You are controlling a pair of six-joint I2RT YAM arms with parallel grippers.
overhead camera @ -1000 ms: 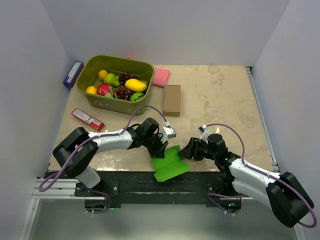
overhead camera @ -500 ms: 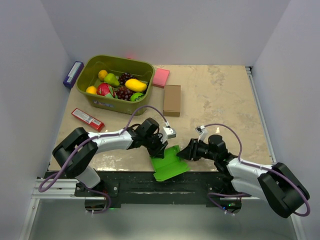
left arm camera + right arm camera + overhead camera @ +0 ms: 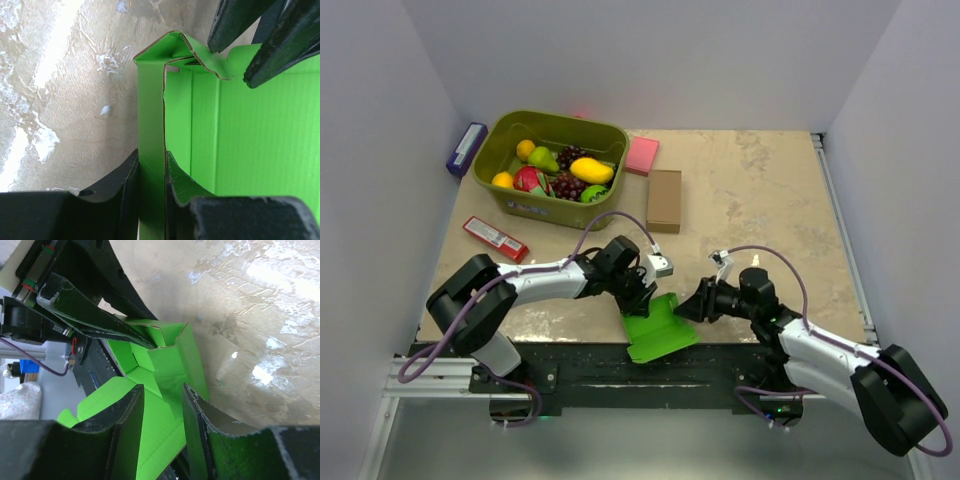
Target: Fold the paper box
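Jaws: our left gripper (image 3: 151,161) clamps a raised paper box (image 3: 250,145) wall, right gripper's (image 3: 164,390) gape; most folds remain.

The bright green paper box (image 3: 658,328) is being held partly folded at the table's (image 3: 760,190) near edge, 1 side wall being pinched upright.

1 paper box (image 3: 660,325); 1 bin (image 3: 525,208); 1 cardboard box (image 3: 664,200); 1 pink pad (image 3: 642,155); 1 red packet (image 3: 494,238).

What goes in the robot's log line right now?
paper box: partly folded | left tool: shut on its wall | right tool: astride another wall, grip unclear
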